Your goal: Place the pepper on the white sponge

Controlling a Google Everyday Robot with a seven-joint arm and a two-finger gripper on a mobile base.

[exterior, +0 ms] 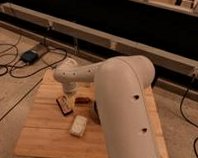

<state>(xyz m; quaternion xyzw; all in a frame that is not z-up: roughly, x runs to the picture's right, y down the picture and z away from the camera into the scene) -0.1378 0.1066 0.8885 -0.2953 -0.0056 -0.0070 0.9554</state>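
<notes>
The pepper, a small reddish-orange piece, lies on the wooden table near its middle. The white sponge, a cream rounded block, lies just in front of it. My big white arm reaches in from the right and ends in a rounded joint over the table's back left. My gripper hangs below that joint, just left of the pepper and behind the brown block. It is not hidden by the arm.
A brown block with dark edges lies left of the pepper. A dark round bowl shows partly behind the arm. Cables and a small box lie on the floor at left. A dark rail wall runs behind.
</notes>
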